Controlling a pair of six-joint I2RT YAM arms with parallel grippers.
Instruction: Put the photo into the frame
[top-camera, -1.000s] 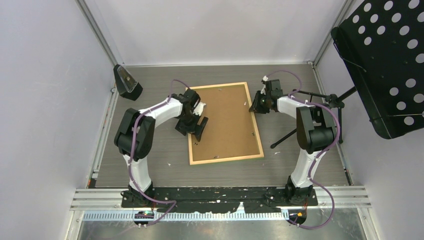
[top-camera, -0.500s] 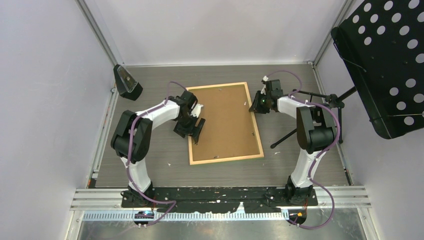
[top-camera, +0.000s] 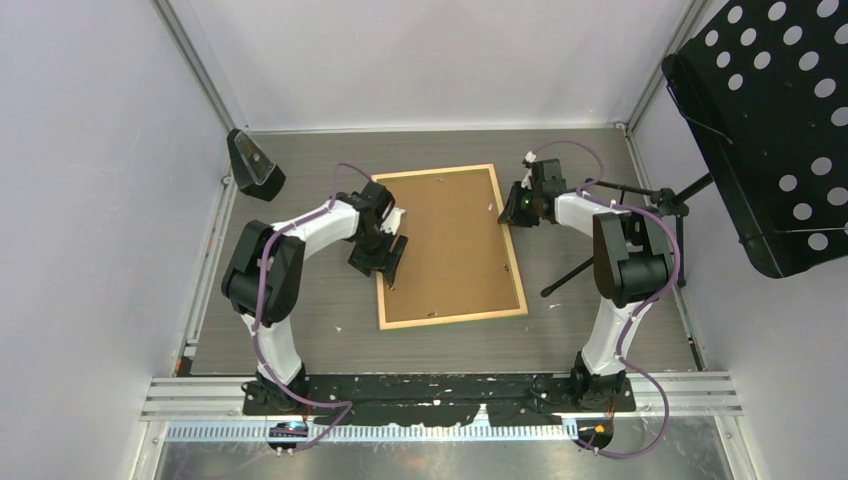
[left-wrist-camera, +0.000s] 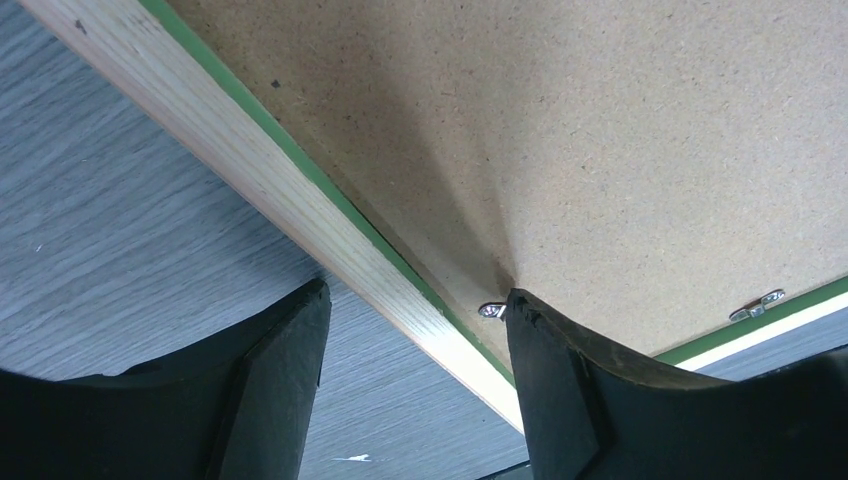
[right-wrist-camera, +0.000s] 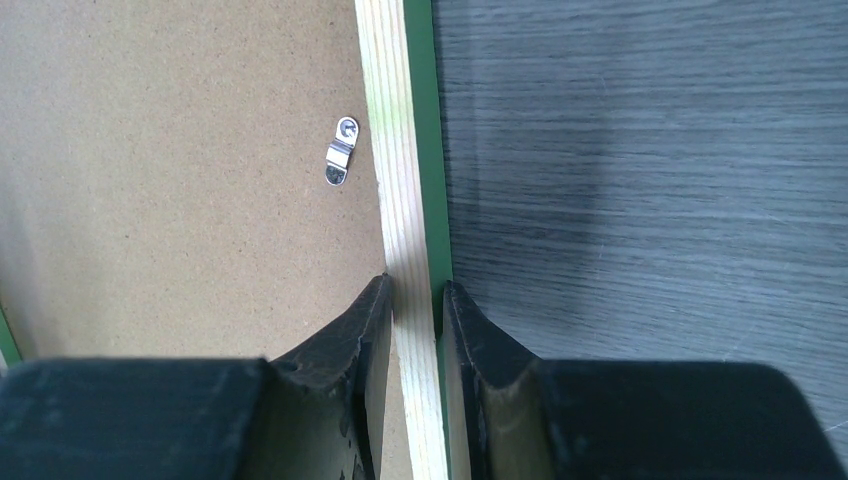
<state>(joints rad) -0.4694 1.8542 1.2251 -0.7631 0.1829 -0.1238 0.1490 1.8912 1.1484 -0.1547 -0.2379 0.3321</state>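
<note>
Back up, flat at middle of table (top-camera: 300, 300): frame (top-camera: 452, 317), light wood rails, green edge showing, brown backing board (top-camera: 455, 240) inside. No telling where photo sits. On right rail, right gripper (right-wrist-camera: 415, 290) clamped tight, one finger on board side, other outside, metal clip (right-wrist-camera: 341, 152) just beyond. Over left rail, left gripper (left-wrist-camera: 415, 300) wide, astride: one finger (left-wrist-camera: 270, 370) above table, other (left-wrist-camera: 570, 390) down on board beside small tab (left-wrist-camera: 492, 310). At far right, black perforated music stand (top-camera: 770, 130).

No legible text, no labels, brands, numbers or signs anywhere
</note>
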